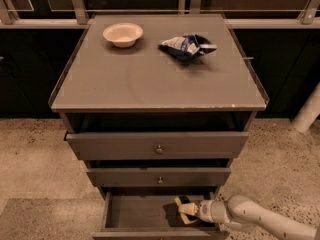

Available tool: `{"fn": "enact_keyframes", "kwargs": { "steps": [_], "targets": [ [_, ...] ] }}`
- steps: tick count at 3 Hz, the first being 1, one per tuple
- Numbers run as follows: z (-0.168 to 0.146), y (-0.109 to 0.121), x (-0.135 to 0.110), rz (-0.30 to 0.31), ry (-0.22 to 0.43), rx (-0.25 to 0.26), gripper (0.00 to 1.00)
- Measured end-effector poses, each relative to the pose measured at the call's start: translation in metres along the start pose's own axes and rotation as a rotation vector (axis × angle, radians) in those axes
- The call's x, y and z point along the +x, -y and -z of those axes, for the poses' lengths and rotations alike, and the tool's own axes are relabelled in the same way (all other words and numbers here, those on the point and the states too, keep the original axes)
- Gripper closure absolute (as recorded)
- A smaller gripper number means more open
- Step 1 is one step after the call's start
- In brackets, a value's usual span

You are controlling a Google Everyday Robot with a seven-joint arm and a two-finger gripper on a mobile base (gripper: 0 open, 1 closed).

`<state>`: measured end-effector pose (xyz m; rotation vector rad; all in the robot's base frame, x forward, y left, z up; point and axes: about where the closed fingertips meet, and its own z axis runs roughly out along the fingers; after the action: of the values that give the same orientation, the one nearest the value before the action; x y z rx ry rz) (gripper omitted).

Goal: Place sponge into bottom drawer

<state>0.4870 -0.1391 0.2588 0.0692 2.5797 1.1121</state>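
The robot's arm comes in from the right of the grey drawer cabinet, low at its front, and its gripper sits inside the pulled-out bottom drawer, over the right part of the floor. The sponge shows as a pale yellow bit at the gripper's tip, within that drawer; whether it is clamped or released I cannot tell. Above, the middle drawer and the top drawer, each with a small round knob, stand slightly out. On the cabinet top, a crumpled blue-and-white foil bag lies at the back right and a cream round bowl at the back left.
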Motion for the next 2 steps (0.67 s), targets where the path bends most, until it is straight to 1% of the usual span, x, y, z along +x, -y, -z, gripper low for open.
{"fn": "enact_keyframes", "kwargs": {
  "steps": [1, 2],
  "targets": [
    [-0.013, 0.013, 0.003, -0.017, -0.008, 0.026, 1.00],
    [-0.041, 0.033, 0.012, -0.033, -0.046, 0.049, 1.00]
  ]
}}
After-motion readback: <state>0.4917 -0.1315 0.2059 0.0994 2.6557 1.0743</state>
